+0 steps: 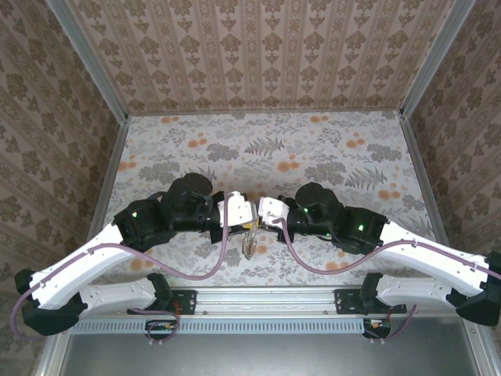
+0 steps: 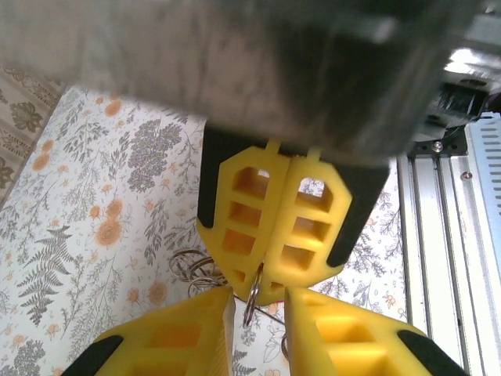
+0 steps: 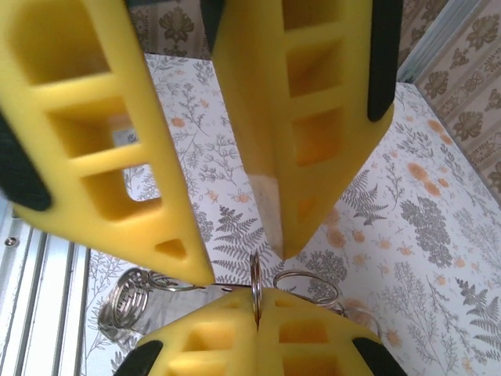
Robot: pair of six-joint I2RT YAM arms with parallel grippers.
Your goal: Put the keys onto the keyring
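Observation:
My right gripper [image 1: 261, 211] [image 3: 257, 304] is shut on a thin steel keyring [image 3: 255, 283], which stands edge-on out of its yellow fingertips. My left gripper [image 1: 243, 211] [image 2: 258, 298] is open, tip to tip with the right one. The keyring [image 2: 252, 294] sits in the gap between the left gripper's fingers, touching neither. More linked rings [image 2: 194, 270] [image 3: 304, 283] hang beside it. A small metal bunch [image 1: 249, 241] dangles under both grippers over the table. I cannot make out single keys; the red-headed key is hidden.
The floral tabletop [image 1: 266, 149] stretches behind the grippers, bounded by patterned walls. An aluminium rail [image 1: 266, 299] [image 2: 446, 235] runs along the near edge under the arm bases. A coiled ring [image 3: 129, 301] hangs at the left of the right wrist view.

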